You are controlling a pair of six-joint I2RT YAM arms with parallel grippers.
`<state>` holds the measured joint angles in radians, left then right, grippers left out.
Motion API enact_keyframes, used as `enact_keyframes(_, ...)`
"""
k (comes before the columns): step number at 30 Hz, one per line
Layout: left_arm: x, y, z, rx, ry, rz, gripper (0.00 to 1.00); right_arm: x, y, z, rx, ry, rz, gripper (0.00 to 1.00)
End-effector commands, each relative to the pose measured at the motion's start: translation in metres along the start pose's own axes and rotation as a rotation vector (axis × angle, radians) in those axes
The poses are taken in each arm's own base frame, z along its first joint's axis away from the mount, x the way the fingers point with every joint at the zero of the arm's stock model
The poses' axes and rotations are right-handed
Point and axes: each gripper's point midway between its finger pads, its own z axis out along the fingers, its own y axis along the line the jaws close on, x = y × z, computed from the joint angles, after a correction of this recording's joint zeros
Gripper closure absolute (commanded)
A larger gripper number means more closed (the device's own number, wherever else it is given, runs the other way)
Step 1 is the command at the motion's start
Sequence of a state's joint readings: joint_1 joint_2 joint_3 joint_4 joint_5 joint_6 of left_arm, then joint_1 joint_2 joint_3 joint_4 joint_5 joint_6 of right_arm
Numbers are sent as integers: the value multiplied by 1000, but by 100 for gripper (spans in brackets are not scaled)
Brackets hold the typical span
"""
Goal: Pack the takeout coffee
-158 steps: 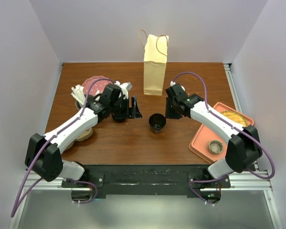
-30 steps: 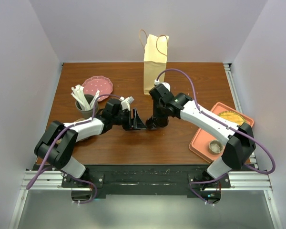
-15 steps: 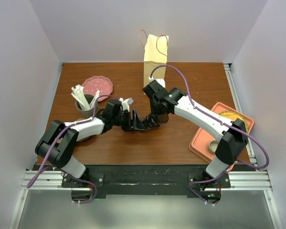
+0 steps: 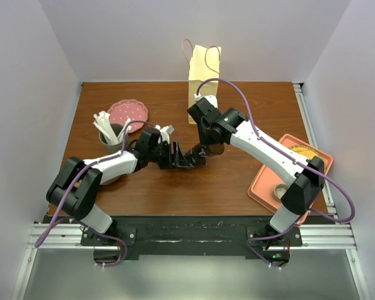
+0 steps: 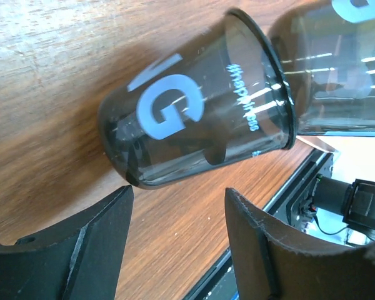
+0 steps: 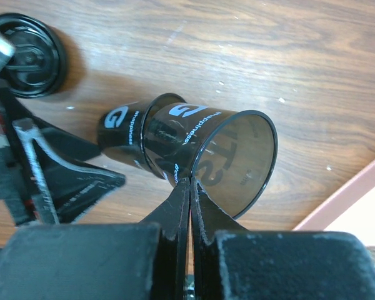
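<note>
The takeout coffee is two dark see-through cups with pale blue print, one pushed partly into the other, held up at a tilt without a lid. The inner cup (image 6: 206,140) shows its open mouth, and my right gripper (image 6: 190,182) is shut on its rim. The outer cup (image 5: 194,106) points its base at my left gripper (image 5: 178,195), which is open, with the base just beyond its fingertips. From above, the cups (image 4: 200,155) are above mid-table between the left gripper (image 4: 178,156) and right gripper (image 4: 204,149). The tall paper bag (image 4: 203,81) stands upright behind them.
A loose black lid (image 6: 28,55) lies on the wood beside the left gripper. A grey cup of white utensils (image 4: 111,134) and a pink plate (image 4: 127,112) are at the left. An orange tray (image 4: 265,190) with food sits at the right edge.
My right arm came in from the right, closed on the cup's rim and lifted the cups at a tilt, base toward my left gripper. The left gripper has stayed open beside them.
</note>
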<state>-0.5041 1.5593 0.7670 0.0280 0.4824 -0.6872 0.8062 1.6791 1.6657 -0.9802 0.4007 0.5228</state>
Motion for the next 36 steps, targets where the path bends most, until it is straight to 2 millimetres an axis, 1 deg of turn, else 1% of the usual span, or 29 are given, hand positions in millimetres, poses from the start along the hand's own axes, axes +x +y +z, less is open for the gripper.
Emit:
enact_keyframes(1, -21, -2, -3, -19, -59, 52, 35, -2, -26, -23, 80, -34, -17, 100)
enact_keyframes(5, -19, 3, 1, -30, -47, 47, 35, -4, -42, -35, 127, -53, -37, 100)
enact_keyframes(7, -20, 5, 4, -41, -47, 48, 35, 1, -49, -39, 147, -35, -55, 100)
enact_keyframes(9, -21, 8, 5, -54, -44, 48, 35, 8, -53, -43, 145, -15, -58, 100)
enact_keyframes(12, -23, 9, 7, -58, -46, 51, 35, 25, -50, -46, 105, 39, -44, 100)
enact_keyframes(13, -24, 9, 7, -60, -47, 52, 35, 37, -47, -43, 99, 62, -57, 100)
enact_keyframes(15, -25, 10, 9, -65, -48, 55, 35, 50, -42, -41, 91, 80, -52, 100)
enact_keyframes(16, -27, 9, 9, -65, -51, 58, 35, 63, -39, -38, 92, 104, -74, 100)
enact_keyframes(18, -29, 9, 10, -69, -52, 59, 35, 80, -35, -34, 104, 141, -81, 100)
enact_keyframes(19, -33, 8, 11, -68, -59, 64, 35, 88, -27, -34, 101, 152, -110, 100)
enact_keyframes(21, -33, 8, 12, -70, -59, 63, 35, 98, -21, -32, 123, 159, -137, 100)
enact_keyframes(22, -33, 8, 12, -69, -58, 63, 35, 108, -12, -31, 125, 167, -177, 100)
enact_keyframes(24, -34, 8, 12, -69, -60, 62, 35, 114, -4, -30, 141, 158, -194, 100)
enact_keyframes(25, -33, 8, 12, -71, -58, 60, 35, 121, 4, -31, 134, 156, -222, 100)
enact_keyframes(29, -32, 12, 12, -80, -58, 56, 35, 136, 25, -24, 122, 162, -280, 100)
enact_keyframes(31, -30, 12, 12, -81, -55, 56, 35, 139, 34, -24, 107, 153, -313, 100)
enact_keyframes(36, -30, 13, 14, -80, -50, 51, 35, 138, 42, -24, 115, 131, -340, 100)
